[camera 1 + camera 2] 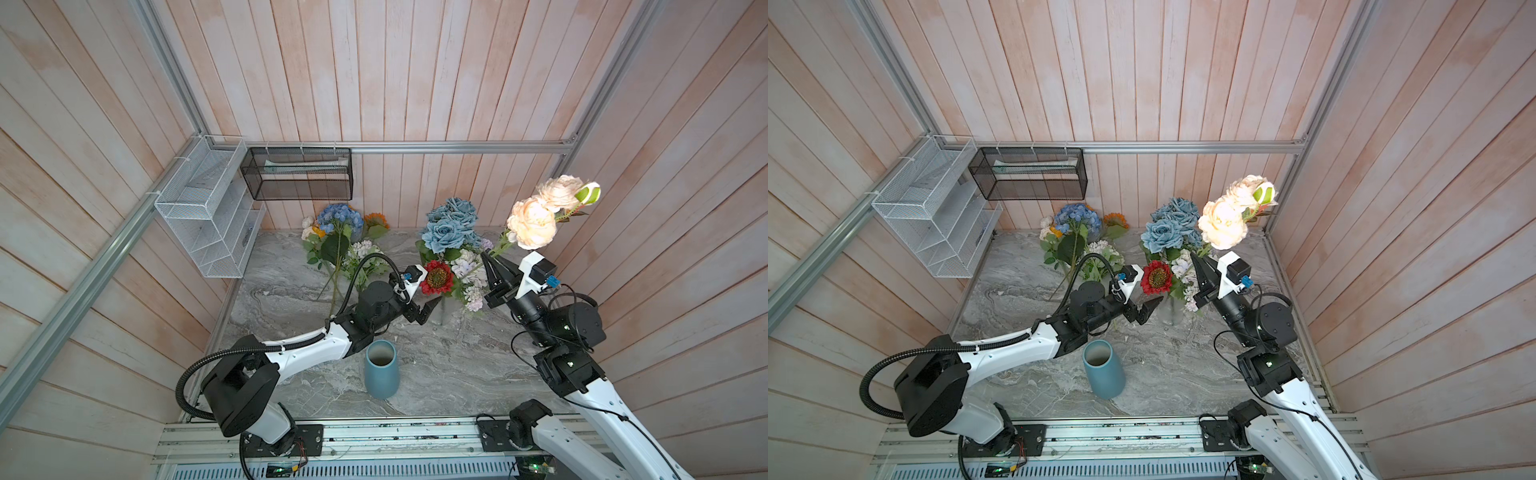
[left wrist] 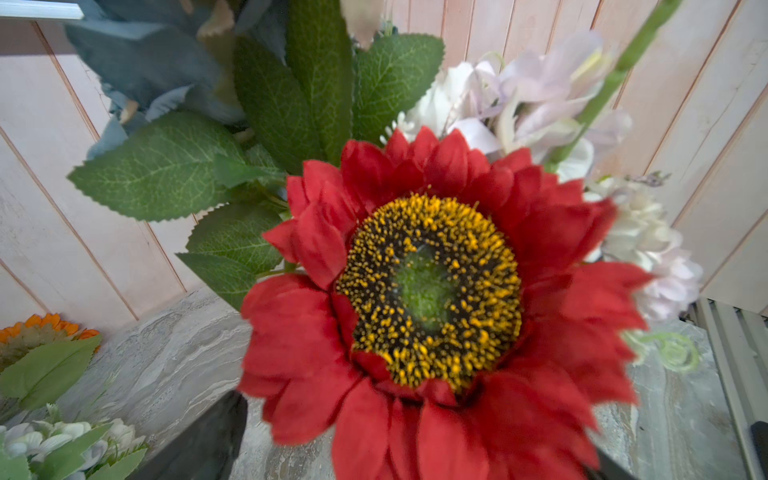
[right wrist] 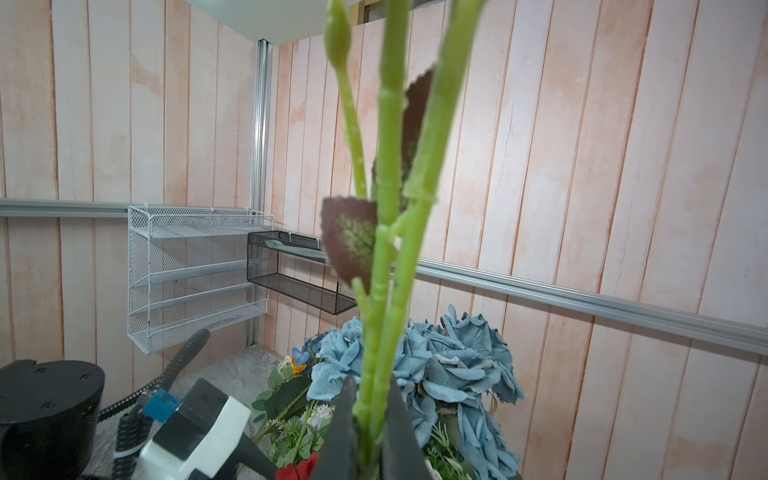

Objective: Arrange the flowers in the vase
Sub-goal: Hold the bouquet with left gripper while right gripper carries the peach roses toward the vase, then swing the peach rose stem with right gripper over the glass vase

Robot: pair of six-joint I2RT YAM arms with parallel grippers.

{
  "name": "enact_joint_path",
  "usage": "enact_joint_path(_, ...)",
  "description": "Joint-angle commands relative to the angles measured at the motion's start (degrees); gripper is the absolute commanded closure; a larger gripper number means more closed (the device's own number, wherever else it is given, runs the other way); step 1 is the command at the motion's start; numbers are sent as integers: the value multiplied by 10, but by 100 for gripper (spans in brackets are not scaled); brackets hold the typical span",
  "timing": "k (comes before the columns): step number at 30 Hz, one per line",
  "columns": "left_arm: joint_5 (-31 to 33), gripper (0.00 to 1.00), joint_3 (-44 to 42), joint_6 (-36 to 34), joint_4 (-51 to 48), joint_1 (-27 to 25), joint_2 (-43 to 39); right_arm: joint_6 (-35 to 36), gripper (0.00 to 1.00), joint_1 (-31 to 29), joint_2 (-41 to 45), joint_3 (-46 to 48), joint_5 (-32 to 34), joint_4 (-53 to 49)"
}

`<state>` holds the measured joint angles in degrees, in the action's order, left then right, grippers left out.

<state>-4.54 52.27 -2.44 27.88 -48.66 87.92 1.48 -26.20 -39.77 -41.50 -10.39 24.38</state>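
Observation:
A blue vase (image 1: 380, 368) (image 1: 1102, 370) stands upright and empty near the table's front. My right gripper (image 1: 485, 257) (image 3: 370, 415) is shut on the green stems of the peach roses (image 1: 532, 222) (image 1: 1223, 224) and holds them high at the right. My left gripper (image 1: 428, 311) (image 2: 419, 432) is open, at mid height, just in front of a red flower (image 1: 437, 277) (image 2: 428, 291). That flower stands bunched with dusty-blue roses (image 1: 451, 226) and lilac blooms (image 1: 469, 266). A blue hydrangea (image 1: 338, 216), an orange sunflower (image 1: 376, 220) and white blooms lie at the back left.
A white wire shelf (image 1: 208, 208) and a black mesh basket (image 1: 297, 174) hang on the back left walls. Plank walls close in the marble table (image 1: 436, 374) on three sides. A metal rail (image 1: 374, 436) runs along the front.

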Motion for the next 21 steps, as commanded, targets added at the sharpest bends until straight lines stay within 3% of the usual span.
enact_joint_path(1, -9, 0, -9, -12, 8, 0, -6, 4, 100, -7, 4, 10, -5, 65)
enact_joint_path(14, 4, 0, 4, -8, 10, 2, -2, 48, 100, -18, -3, 55, 28, 56)
enact_joint_path(21, 16, 0, 17, -14, 14, 5, -1, 22, 100, -18, -6, 68, 21, 21)
